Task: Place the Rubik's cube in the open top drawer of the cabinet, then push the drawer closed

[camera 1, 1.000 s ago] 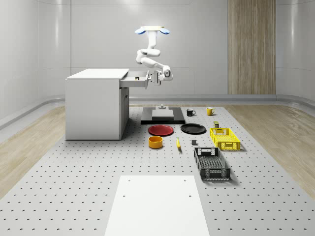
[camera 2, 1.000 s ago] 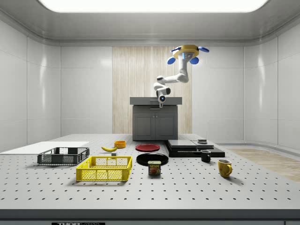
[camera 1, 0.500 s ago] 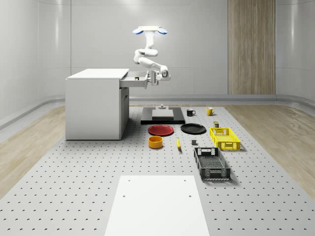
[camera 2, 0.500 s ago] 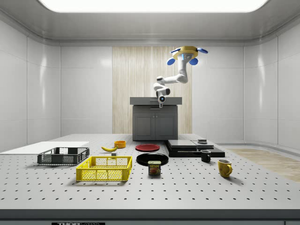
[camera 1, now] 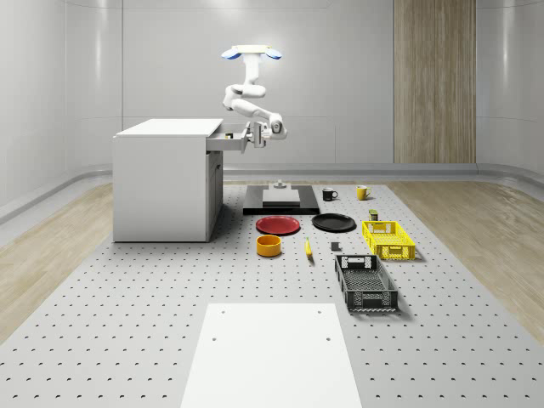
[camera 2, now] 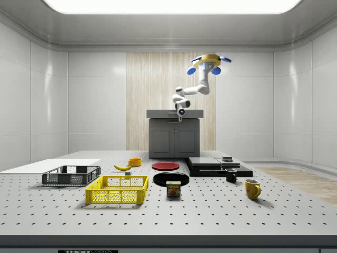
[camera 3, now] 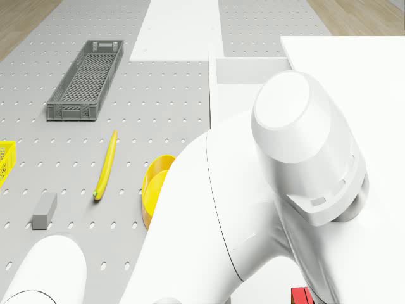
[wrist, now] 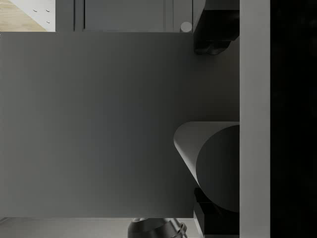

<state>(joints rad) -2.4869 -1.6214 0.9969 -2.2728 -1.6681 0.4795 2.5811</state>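
The drone (camera 1: pixel 250 53) hovers just off the open side of the white cabinet (camera 1: pixel 166 183), above its top drawer (camera 1: pixel 228 141). The arm bends down so that my gripper (camera 1: pixel 252 136) sits against the drawer's front panel. The drawer still sticks out a good way. In the wrist view the grey drawer front (wrist: pixel 99 124) is very close, and two dark fingers (wrist: pixel 214 37) stand wide apart with a rounded grey part between them. A small red corner (camera 3: pixel 302 296) peeks out beside the arm; I cannot tell whether it is the Rubik's cube.
On the perforated floor beside the cabinet lie a black platform (camera 1: pixel 280 204), a red plate (camera 1: pixel 278 224), a black plate (camera 1: pixel 333 223), an orange bowl (camera 1: pixel 269 245), a banana (camera 1: pixel 308 248), a yellow crate (camera 1: pixel 388 240) and a grey crate (camera 1: pixel 365 282). A white mat (camera 1: pixel 270 353) lies nearest the whole-scene camera.
The drone and arm have shifted toward the cabinet, to the whole-scene view's left. The drawer has slid partway in with the gripper against its front.
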